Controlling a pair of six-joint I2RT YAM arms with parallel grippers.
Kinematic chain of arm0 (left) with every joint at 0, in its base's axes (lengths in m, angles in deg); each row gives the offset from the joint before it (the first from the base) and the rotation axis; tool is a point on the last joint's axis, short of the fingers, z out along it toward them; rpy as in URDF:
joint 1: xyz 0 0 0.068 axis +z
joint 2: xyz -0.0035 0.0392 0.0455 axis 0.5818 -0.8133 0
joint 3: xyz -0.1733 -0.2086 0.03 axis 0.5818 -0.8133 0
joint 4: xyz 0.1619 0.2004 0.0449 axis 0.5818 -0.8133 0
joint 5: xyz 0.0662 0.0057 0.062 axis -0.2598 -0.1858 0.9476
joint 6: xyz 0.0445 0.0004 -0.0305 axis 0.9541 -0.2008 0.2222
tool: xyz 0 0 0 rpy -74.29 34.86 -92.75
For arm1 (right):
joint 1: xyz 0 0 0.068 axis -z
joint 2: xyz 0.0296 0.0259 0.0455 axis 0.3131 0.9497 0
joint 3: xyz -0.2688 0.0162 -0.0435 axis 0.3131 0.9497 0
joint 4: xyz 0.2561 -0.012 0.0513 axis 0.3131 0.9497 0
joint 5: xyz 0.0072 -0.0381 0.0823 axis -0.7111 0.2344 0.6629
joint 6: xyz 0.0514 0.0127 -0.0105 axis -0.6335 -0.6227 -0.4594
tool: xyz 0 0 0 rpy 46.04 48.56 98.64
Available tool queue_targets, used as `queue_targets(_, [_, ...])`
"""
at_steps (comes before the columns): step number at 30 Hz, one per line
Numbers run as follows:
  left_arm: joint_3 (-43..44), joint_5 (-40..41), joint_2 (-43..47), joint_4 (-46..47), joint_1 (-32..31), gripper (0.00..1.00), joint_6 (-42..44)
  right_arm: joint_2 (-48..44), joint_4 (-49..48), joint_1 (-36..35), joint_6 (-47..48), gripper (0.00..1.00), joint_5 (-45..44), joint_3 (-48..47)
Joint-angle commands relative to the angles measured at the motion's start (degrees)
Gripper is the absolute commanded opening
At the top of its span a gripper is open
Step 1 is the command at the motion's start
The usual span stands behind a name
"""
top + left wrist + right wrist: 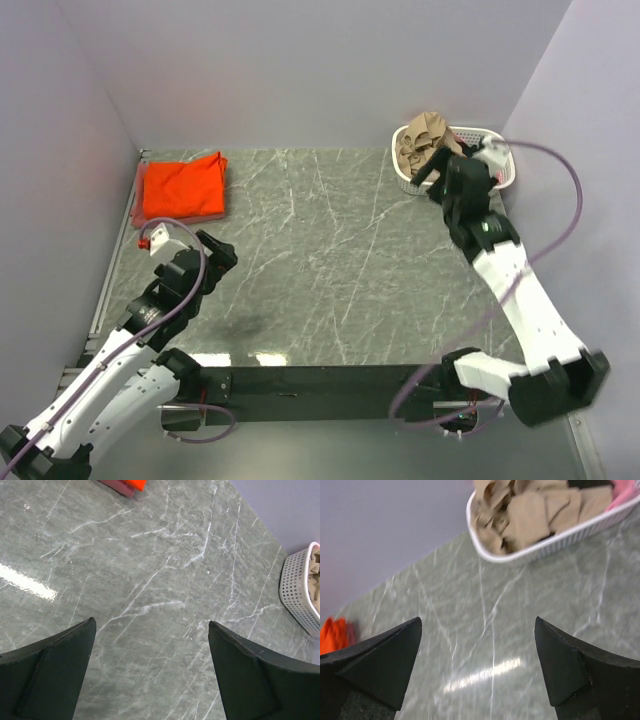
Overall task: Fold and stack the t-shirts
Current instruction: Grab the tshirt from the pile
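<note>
While left gripper [222,256] hangs wide open & empty over marble table [330,260], near-left, right gripper [437,172] is also open & empty, just by white basket [297,590] at far right. Tan t-shirt [422,140] sits crumpled in basket; orange t-shirt [182,187] lies flat in far-left corner.

Noted at far left corner of grey-green marbled desk [320,260]: folded bright orange cloth t-shirt [182,187], lying flat. Noted at far right corner: white slotted plastic basket [500,172] holding crumpled tan cloth t-shirt [420,140]. Found right claw [435,170] at basket's near-left side. Found left claw [226,256] near orange t-shirt, not touching.
</note>
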Motion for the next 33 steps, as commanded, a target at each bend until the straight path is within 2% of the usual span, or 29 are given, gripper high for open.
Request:
queue_targets(1, [2.8, 1.0, -1.0, 0.3, -0.1, 0.99, 0.7, 11.7, 2.2, 5.4, 2.8, 1.0, 1.1, -10.5])
queue_targets(5, [2.3, 0.5, -1.3, 1.6, -0.1, 0.99, 0.8, 24.4, 3.4, 10.3, 3.4, 0.97, 7.6, -22.3])
queue_targets(9, [2.6, 0.8, -1.8, 2.2, 0.0, 0.99, 1.2, 37.6, 5.6, 12.7, 4.8, 0.97, 7.4, -35.4])
queue_targets(10, [2.6, 0.6, -1.8, 1.8, -0.1, 0.99, 1.2, 42.9, 6.3, 13.0, 4.6, 0.96, 7.6, -41.1])
queue_targets(14, [2.5, 1.1, -1.8, 0.9, -0.1, 0.99, 0.3, 54.7, 4.9, 13.3, 7.9, 0.96, 11.1, -52.6])
queue_targets(19, [2.1, 0.4, -1.9, 1.1, -0.1, 0.99, 0.2, 68.7, 3.2, 13.6, 5.9, 0.96, 13.7, -65.1])
queue_targets(24, [1.7, -0.1, -2.0, 1.6, -0.1, 0.99, 0.3, 74.5, -6.5, 14.5, -0.5, 0.95, 16.6, -64.1])
queue_targets(29, [1.6, -1.3, -2.7, 1.9, -0.1, 0.99, 1.0, 79.4, -9.8, 15.6, -7.1, 0.86, 17.8, -66.9])
queue_targets(33, [1.3, -1.0, -3.0, 1.5, -0.1, 0.99, 1.3, 81.6, -12.8, 15.5, -8.9, 0.82, 16.5, -67.6])
